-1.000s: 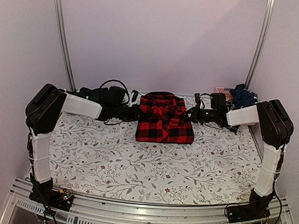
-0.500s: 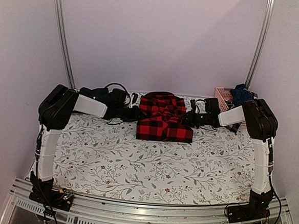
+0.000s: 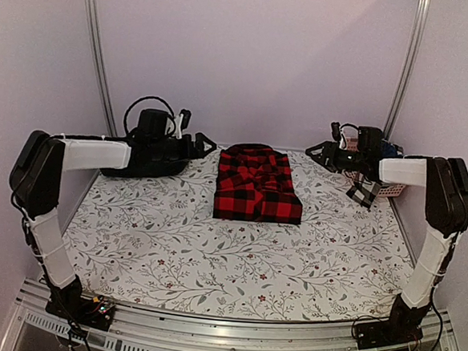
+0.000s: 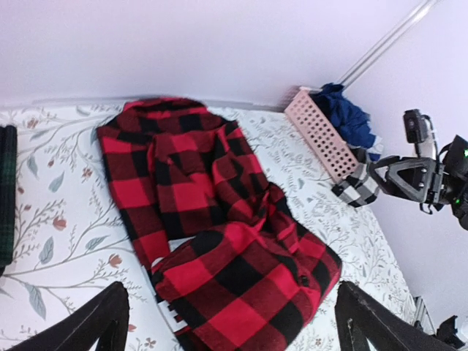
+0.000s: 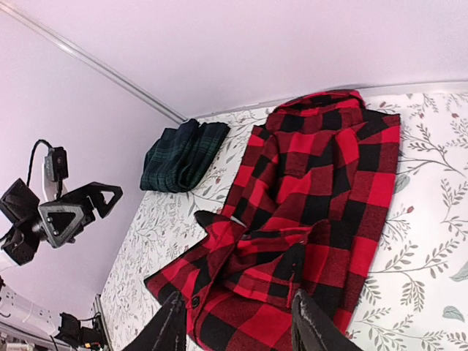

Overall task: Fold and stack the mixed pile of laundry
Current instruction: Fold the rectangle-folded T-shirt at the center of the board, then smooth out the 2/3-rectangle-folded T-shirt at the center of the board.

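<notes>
The folded red-and-black checked flannel shirt [image 3: 257, 185] lies flat at the far middle of the white leaf-patterned surface [image 3: 212, 262], touched by neither arm. The left gripper [image 3: 200, 147] and right gripper [image 3: 316, 151] hover on either side of it, the left spread wide, the right about half open, both empty. A folded dark green tartan piece [image 5: 183, 155] lies at the far-left corner.

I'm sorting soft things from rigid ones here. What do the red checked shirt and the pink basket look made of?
Red-and-black checked shirt: soft woven cloth, matte, possibly flannel; it creases and folds over itself. Pink basket: apparently rigid plastic, smooth; straight wall with regular moulded slots.
</notes>
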Motion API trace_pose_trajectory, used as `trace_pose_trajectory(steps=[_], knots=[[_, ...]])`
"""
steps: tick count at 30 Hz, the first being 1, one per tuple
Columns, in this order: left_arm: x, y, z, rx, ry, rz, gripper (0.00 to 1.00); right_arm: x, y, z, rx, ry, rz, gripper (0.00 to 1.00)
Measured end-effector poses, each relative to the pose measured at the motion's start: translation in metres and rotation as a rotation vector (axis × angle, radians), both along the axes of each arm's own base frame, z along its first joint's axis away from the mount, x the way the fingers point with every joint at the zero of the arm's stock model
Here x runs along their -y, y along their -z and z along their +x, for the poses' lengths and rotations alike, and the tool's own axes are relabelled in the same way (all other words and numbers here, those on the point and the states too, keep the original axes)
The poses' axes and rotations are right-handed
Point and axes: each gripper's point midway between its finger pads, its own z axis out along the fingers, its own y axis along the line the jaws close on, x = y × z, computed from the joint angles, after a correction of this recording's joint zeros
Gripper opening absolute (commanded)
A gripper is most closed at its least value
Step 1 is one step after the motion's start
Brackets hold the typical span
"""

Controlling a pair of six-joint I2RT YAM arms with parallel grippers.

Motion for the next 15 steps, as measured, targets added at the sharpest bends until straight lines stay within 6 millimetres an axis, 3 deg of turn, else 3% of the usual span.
trace_pose_trajectory(steps=[3, 5, 10, 12, 15], knots=[[0.01, -0.037, -0.014, 0.077, 0.048, -0.034, 0.92, -0.005, -0.02, -0.02, 0.05, -0.046, 0.009, 0.21], [0.024, -0.043, -0.024, 0.094, 0.093, -0.044, 0.91, -0.013, -0.01, -0.038, 0.022, -0.082, 0.009, 0.21], [0.063, -0.013, -0.05, 0.04, 0.212, -0.025, 0.91, -0.037, 0.048, -0.074, -0.134, -0.159, -0.027, 0.21], [0.079, 0.007, -0.057, -0.003, 0.256, -0.009, 0.88, -0.047, 0.058, -0.078, -0.162, -0.183, -0.037, 0.21], [0.099, 0.031, -0.062, -0.055, 0.308, 0.005, 0.83, -0.061, 0.057, -0.071, -0.153, -0.215, -0.051, 0.19]])
